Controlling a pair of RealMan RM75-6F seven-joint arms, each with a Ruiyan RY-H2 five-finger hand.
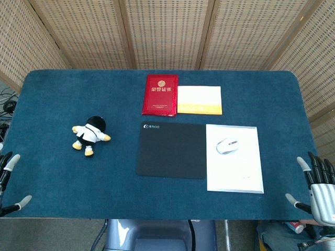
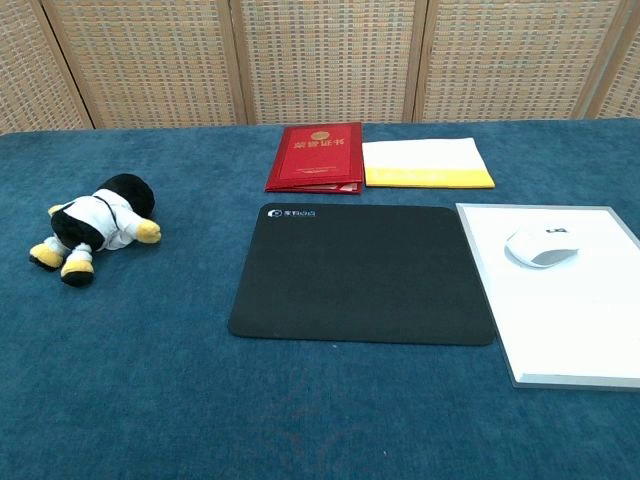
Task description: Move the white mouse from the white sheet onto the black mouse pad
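Observation:
The white mouse [image 1: 227,145] [image 2: 541,245] lies on the upper part of the white sheet [image 1: 235,172] [image 2: 580,320], right of centre on the blue table. Directly left of the sheet lies the black mouse pad [image 1: 171,149] [image 2: 360,272], bare. My right hand [image 1: 318,185] hangs at the table's front right corner, fingers spread, holding nothing, well away from the mouse. At the front left edge my left hand [image 1: 9,183] shows only partly, fingers apart and empty. Neither hand appears in the chest view.
A red booklet [image 1: 160,94] [image 2: 315,157] and a yellow-and-white folder [image 1: 199,100] [image 2: 426,163] lie behind the pad. A plush doll [image 1: 90,135] [image 2: 95,226] lies to the left. Wicker screens stand behind the blue table [image 1: 63,183].

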